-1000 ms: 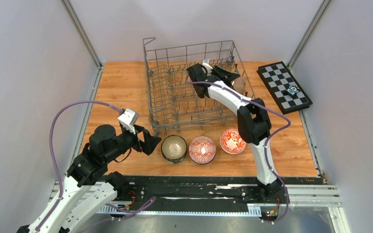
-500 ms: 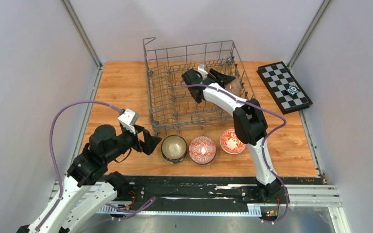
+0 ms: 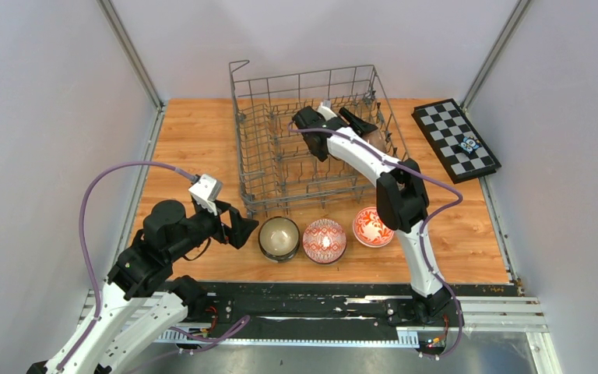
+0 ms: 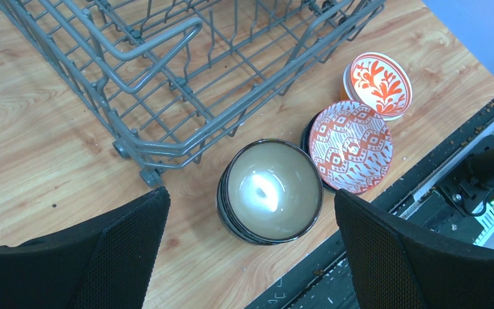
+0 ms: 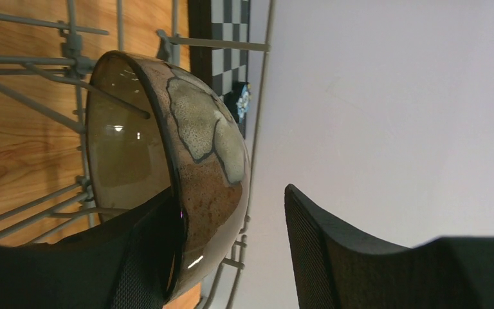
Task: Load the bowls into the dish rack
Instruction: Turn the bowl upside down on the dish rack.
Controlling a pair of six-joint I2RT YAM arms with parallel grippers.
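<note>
Brown-glazed bowl [image 5: 186, 161]: on edge in rack [image 3: 296, 201], far-right corner, mouth turned sideways toward the tines. From above the arm largely hides it. Right gripper [image 5: 228, 203] spread, one finger at the rim, the other apart from the outer wall. Left gripper [image 4: 251, 199] spread wide above beige bowl [image 4: 271, 191], outside the rack's near edge.
</note>
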